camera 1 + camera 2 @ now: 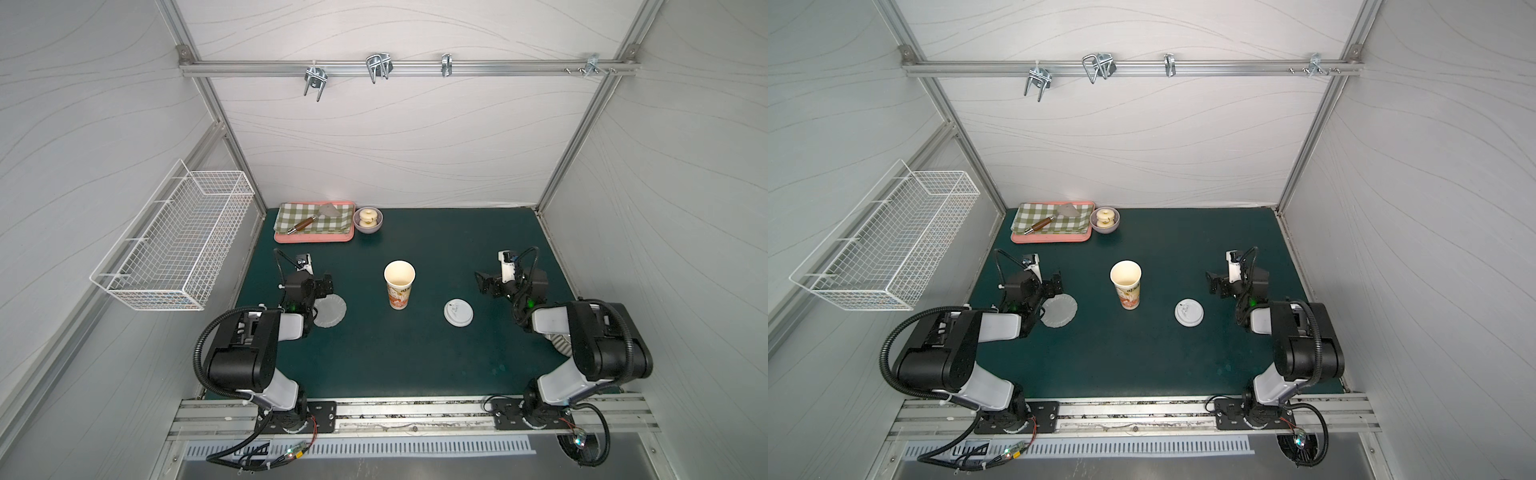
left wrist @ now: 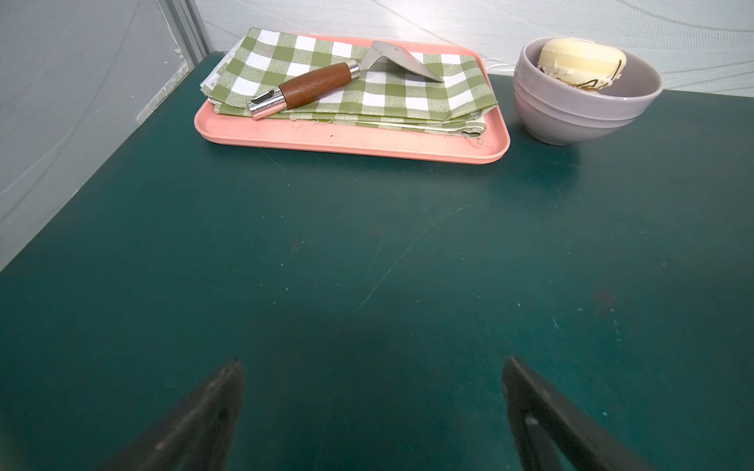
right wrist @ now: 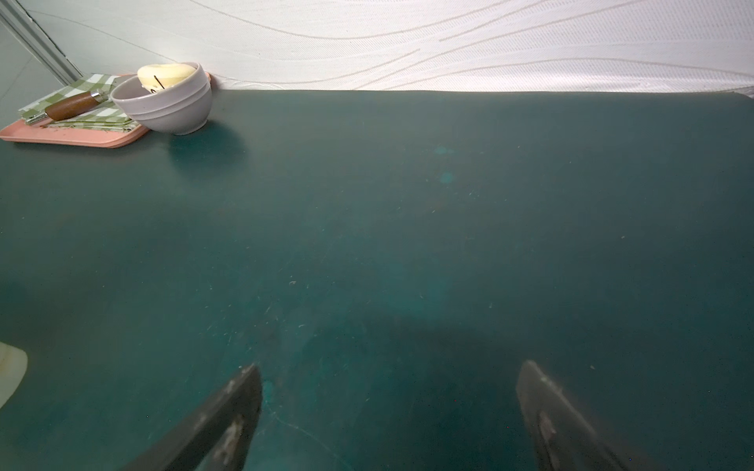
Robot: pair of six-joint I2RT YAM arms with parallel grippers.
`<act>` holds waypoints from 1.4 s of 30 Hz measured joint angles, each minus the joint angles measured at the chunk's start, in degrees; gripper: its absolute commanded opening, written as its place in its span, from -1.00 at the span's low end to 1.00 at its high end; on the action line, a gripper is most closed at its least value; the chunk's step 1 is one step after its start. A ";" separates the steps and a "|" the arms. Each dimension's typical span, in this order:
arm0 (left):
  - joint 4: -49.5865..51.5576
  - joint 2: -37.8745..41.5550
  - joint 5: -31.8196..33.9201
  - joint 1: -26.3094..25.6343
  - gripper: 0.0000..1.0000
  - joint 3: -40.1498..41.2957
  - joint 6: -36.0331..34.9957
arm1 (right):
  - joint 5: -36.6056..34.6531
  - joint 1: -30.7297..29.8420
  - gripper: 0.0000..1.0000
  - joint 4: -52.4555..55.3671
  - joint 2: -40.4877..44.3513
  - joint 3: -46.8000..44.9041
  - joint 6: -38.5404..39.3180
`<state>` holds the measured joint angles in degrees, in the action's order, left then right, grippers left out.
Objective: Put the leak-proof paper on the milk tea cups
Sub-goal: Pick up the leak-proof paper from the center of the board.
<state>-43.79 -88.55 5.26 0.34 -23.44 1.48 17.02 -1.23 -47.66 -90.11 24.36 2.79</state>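
Note:
The milk tea cup (image 1: 399,286) (image 1: 1126,286) stands upright and uncovered in the middle of the green table, white with orange-red pictures. To its left the leak-proof paper (image 1: 332,313) (image 1: 1061,312), a round grey scalloped sheet, lies flat on the table, partly hidden under my left arm. My left gripper (image 1: 326,286) (image 1: 1054,284) (image 2: 373,367) hovers open over the paper's far edge, nothing between its fingers (image 2: 220,407). At the cup's right, my right gripper (image 1: 484,284) (image 1: 1214,284) (image 3: 391,371) is open and empty above bare table.
A stiff white plastic lid (image 1: 458,312) lies between the cup and the right arm. At the back left are a pink tray (image 1: 316,238) with a checked cloth and a trowel, and a lilac bowl (image 1: 368,220). A grey ribbed mug (image 1: 559,343) sits under the right arm. A wire basket (image 1: 174,241) hangs on the left wall.

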 measured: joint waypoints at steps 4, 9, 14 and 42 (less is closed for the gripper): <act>4.09 1.22 0.33 0.11 0.99 -0.98 0.15 | -4.37 -0.24 0.98 -0.31 1.03 -0.83 -1.64; 23.65 10.25 6.05 0.11 0.99 -10.86 5.46 | -12.24 -1.07 0.98 7.65 14.25 -1.90 -4.87; 46.75 15.74 10.40 0.31 0.99 -28.57 18.27 | -16.72 -0.96 0.98 21.88 24.98 6.27 -17.20; 70.03 24.04 -12.83 4.28 -0.17 -7.08 47.12 | -12.15 -20.57 0.98 58.73 29.51 28.52 -31.58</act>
<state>26.24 -64.51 -7.57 4.62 -30.52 48.60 4.86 -21.80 11.07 -60.60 52.88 -28.80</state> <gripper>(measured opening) 0.456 0.990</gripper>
